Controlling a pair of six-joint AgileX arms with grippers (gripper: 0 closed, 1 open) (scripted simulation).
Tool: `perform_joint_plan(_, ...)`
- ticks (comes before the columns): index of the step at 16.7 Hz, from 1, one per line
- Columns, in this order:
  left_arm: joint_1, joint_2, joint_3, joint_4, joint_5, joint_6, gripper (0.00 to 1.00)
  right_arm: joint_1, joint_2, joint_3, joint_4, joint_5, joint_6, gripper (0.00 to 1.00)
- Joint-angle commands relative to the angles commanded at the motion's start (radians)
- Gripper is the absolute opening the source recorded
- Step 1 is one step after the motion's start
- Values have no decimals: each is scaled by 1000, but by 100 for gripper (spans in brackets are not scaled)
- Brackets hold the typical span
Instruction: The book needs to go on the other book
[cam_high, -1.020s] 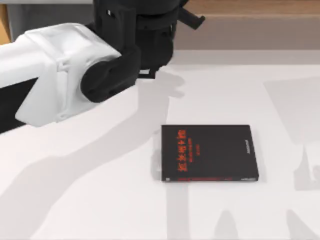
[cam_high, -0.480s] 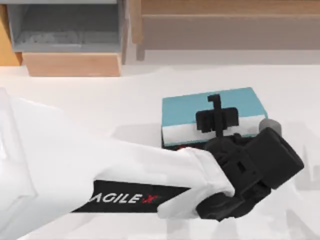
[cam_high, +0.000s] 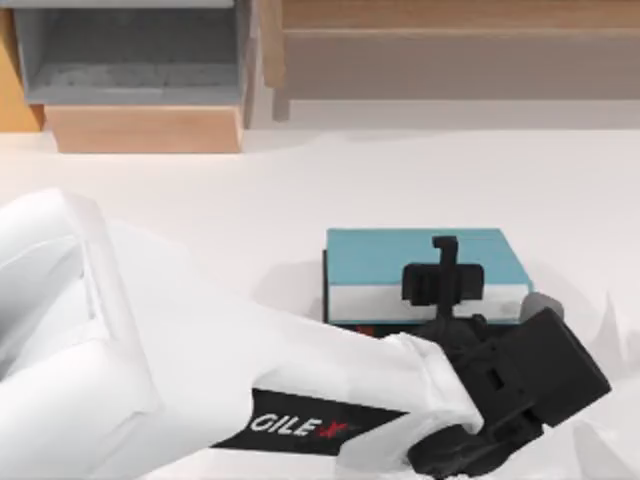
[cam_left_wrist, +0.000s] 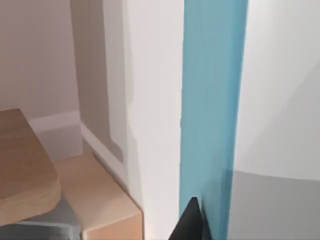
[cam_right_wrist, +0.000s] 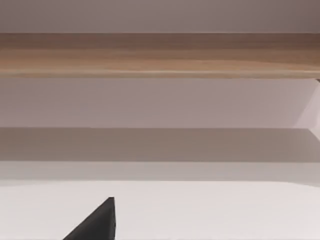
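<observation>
Light blue, thick rectangular book (cam_high: 420, 258) lies on the flat black book with red lettering (cam_high: 362, 329), still clamped in the left end effector (cam_high: 443, 270). Opening while misaligned could let it slide onto the white counter (cam_high: 450, 170).

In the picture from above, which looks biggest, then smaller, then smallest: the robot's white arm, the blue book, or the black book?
1. left arm, though it is nearest the camera
2. blue book, held by the left gripper
3. black book, mostly covered, only a sliver showing
</observation>
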Motion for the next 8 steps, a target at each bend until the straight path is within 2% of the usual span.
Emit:
perform_joint_plan(7,7,11,1,16,6,15,0,0,0,0,0,0,0,100)
perform_joint_plan(8,7,11,1,16,6,15,8,0,0,0,0,0,0,100)
